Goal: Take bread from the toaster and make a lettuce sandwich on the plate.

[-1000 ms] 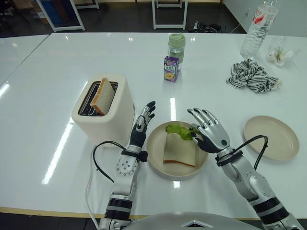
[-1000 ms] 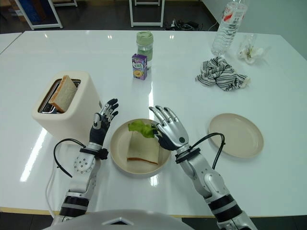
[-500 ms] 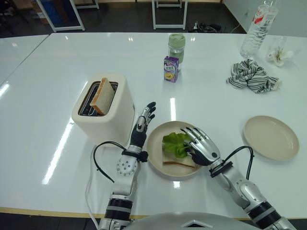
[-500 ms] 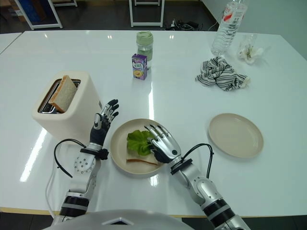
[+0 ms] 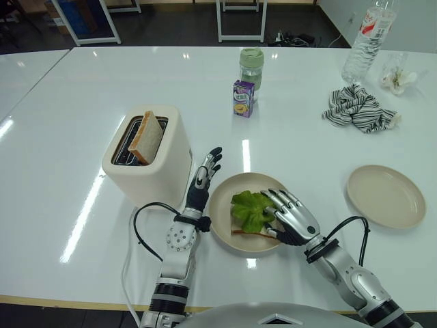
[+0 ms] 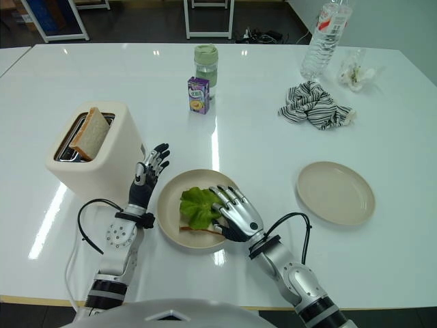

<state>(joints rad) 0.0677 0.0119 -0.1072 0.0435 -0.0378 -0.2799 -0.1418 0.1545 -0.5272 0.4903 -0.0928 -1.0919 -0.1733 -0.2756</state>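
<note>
A cream toaster (image 5: 151,160) stands at the left with one bread slice (image 5: 147,137) sticking up from its slot. A beige plate (image 5: 222,232) in front of me holds a bread slice (image 5: 256,233), mostly covered by a green lettuce leaf (image 5: 249,208). My right hand (image 5: 293,217) lies over the right side of that plate, fingers spread flat and touching the lettuce's edge. My left hand (image 5: 203,179) rests open on the table between the toaster and the plate, fingers pointing away.
A second, bare beige plate (image 5: 386,195) lies at the right. Further back are a purple juice carton (image 5: 243,98), a green lidded cup (image 5: 251,67), a striped cloth (image 5: 358,108) and a water bottle (image 5: 365,37). The toaster's white cable (image 5: 140,229) runs beside my left forearm.
My right hand brought the lettuce down from above the plate's far edge onto the bread, then slid slightly right as the leaf spread flat. The left hand stayed still.
</note>
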